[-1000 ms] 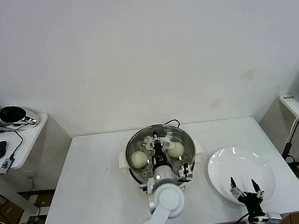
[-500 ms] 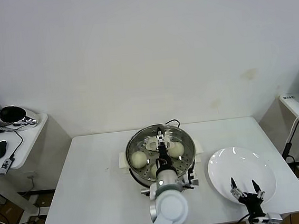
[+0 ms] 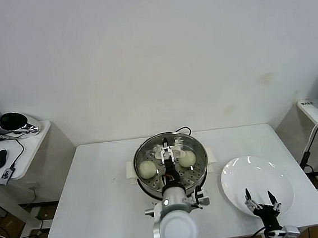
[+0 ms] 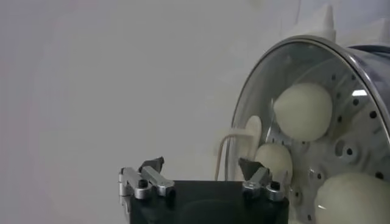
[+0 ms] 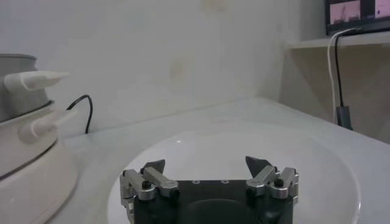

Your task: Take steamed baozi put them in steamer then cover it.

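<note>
While our head view looks down on the steamer (image 3: 171,161) at the middle of the white bench (image 3: 99,203), it shows only two steamed baozi (image 3: 147,168) clearly, one at the left of the tray and one at the right, with our left arm rising in front and covering the near part. From the left wrist view we see more: three buns (image 4: 303,111) on the perforated tray, one far, one in the middle and one at the near edge of the picture. Our left gripper (image 3: 168,152) hangs over the tray between the two visible buns, its jaws spread with nothing between them; the buns lie beside and beyond them, apart from the tips. Our right gripper (image 5: 207,171) waits at the near right over the white plate (image 3: 266,182), jaws spread and bare, with the steamer's cream-white handles (image 5: 38,78) off to its left.
</note>
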Motion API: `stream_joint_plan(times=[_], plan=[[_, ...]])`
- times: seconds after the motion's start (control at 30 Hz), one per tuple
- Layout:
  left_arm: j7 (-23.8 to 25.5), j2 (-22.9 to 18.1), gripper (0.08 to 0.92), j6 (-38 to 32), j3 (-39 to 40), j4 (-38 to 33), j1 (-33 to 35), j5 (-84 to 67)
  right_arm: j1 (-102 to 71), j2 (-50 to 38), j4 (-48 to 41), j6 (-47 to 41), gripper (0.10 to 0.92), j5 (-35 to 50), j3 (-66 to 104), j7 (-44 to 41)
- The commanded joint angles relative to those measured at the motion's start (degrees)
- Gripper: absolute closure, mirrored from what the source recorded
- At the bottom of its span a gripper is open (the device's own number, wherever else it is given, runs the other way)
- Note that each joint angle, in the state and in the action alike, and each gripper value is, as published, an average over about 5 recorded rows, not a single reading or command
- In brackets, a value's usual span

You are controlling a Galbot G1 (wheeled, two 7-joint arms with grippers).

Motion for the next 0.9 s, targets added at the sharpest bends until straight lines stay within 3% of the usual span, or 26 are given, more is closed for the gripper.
stream_joint_plan(times=[0.03,0.17,0.27,0.5,0.7,0.83,0.9], plan=[[-0.85,1.72,0.177,0.69,-1.39,-8.92,4.54,-0.21,0.02,0.06,0.01,0.24,0.203,-0.24,-0.60,-0.04],[-3.74,3.91,0.177,-1.30,-4.67,-14.58,6.80,-2.81,-0.49,0.19,0.75,1.00,0.203,-1.20,-1.33,-0.02],[-7.72,6.38,0.177,-4.95,-11.37,-19.38,8.23,-11.88,-1.52,-0.13,2.17,1.70,0.203,-2.68,-2.43,0.28],[-22.86,12.02,0.177,-14.32,-30.32,-25.10,14.59,-53.22,-6.62,-3.61,8.62,1.57,0.203,-4.58,-6.03,0.28],[-29.92,10.81,0.177,-26.33,-40.99,-21.75,24.21,-71.35,-9.16,-6.11,14.05,-0.43,0.203,-5.91,-6.52,0.45],[-33.28,9.33,0.177,-28.04,-43.40,-18.86,30.54,-77.46,-11.66,-8.46,16.51,-2.05,0.203,-6.76,-7.53,1.73],[-32.63,8.88,0.177,-28.02,-44.44,-18.55,33.96,-81.30,-13.12,-9.65,17.61,-2.43,0.203,-7.01,-8.02,2.12]])
